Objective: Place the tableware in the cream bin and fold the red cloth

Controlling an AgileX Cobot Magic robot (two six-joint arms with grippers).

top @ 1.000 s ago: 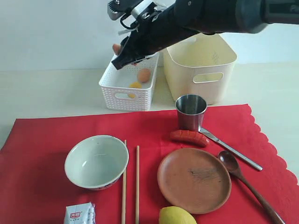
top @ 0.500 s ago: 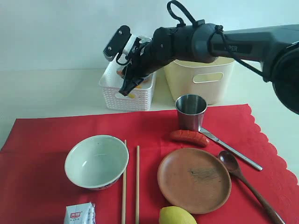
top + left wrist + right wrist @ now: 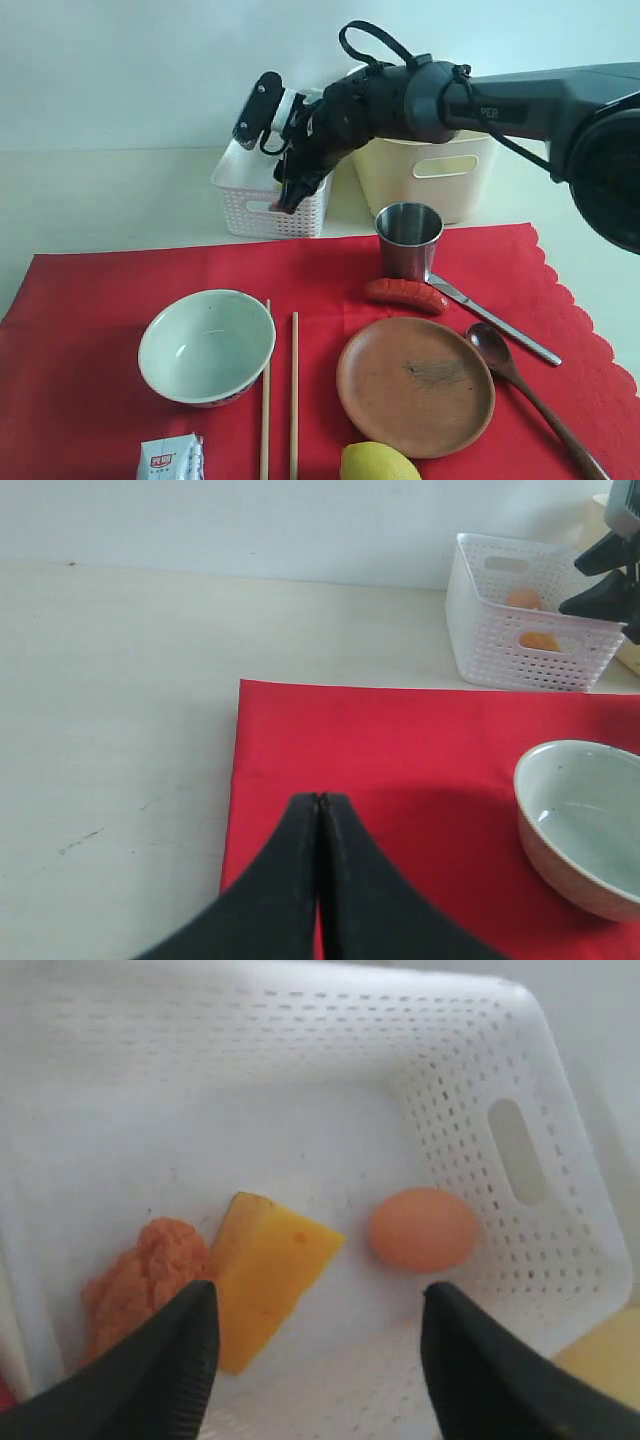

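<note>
The large bright red rectangular cloth [image 3: 90, 300] lies flat on the pale desk [image 3: 100, 200]. Its long axis runs left to right and its scalloped edge is on the right. Beyond its far edge stands the large smooth cream-yellow plastic bin [image 3: 470, 190], upright, with the smaller white lattice basket [image 3: 255, 205] just to its left. The black right arm crosses in front of the bin's left corner, and the white letters "PER" can be read on it.

All the tableware rests on the cloth. The round brown plate [image 3: 415, 386] lies near right and the pale green ceramic bowl [image 3: 206, 346] near left, mouth up. The steel cup [image 3: 408, 240] stands upright far of the plate. The dark wooden spoon [image 3: 525, 385] and the metal knife [image 3: 495, 320] both slant from far left to near right. The pair of wooden chopsticks [image 3: 293, 395] lies parallel, running near to far between bowl and plate.

A red sausage [image 3: 405, 295] touches the cup's base. A yellow lemon [image 3: 378, 463] and a small white packet [image 3: 170, 460] sit at the near edge; the packet's red label is unreadable.

The right end effector [image 3: 315, 1295] hangs wide and empty inside the basket, over a yellow cheese wedge [image 3: 265, 1265], a brown egg [image 3: 422, 1230] and an orange lump [image 3: 140, 1275]. The left end effector [image 3: 320, 798] is pressed closed, holding nothing, above the cloth's left part.
</note>
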